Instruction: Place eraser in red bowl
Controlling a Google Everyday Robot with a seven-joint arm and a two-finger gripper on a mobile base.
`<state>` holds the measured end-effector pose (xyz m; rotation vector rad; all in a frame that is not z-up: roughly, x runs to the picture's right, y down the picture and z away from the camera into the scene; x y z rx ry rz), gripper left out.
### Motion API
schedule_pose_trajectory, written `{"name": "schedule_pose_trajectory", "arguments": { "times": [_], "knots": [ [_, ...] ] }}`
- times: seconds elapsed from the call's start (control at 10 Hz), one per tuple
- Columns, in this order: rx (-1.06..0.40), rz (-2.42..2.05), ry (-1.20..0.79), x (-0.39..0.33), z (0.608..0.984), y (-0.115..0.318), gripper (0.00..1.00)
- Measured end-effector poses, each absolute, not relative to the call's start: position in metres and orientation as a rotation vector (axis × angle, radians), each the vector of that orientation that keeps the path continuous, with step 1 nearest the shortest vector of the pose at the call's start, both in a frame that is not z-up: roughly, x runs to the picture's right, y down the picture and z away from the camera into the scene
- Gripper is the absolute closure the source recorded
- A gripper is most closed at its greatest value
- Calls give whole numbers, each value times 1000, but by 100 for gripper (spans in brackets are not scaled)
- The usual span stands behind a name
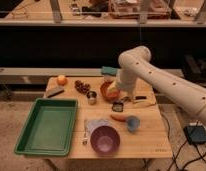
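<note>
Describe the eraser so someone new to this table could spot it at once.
On the wooden table, find the green tray at the picture's left. Just beyond the tray's far edge, near the orange, lies the eraser, far left of the gripper, which hangs by the red bowl. It is the only flat grey oblong; the teal block behind the bowl is brighter.

The tray (51, 101) takes up the front left of the desk (153, 137). Right behind it is the eraser (54, 91), with an orange (61, 80) a bit further back. Going right you hit a little cup (91, 97), then the back bowl (106, 91) mid-desk with a block (108, 71) behind it. The gripper (122, 95) hangs at that bowl's right edge. The front bowl (105, 139) sits near the front edge, with a carrot (118, 118) and a second cup (132, 123) just behind it to the right.
</note>
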<state>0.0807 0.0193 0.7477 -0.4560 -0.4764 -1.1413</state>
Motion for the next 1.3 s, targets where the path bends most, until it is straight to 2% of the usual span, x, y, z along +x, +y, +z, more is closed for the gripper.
{"name": "schedule_pose_trajectory", "arguments": {
  "times": [0.5,0.7,1.1,1.3],
  "knots": [
    [-363,-1174,-516,-34,737,-28,20],
    [-226,-1020,-576,-73,749,-47,20],
    [-151,-988,-619,-155,756,-59,20],
    [-168,-1092,-636,-199,757,-53,20]
  ]
}}
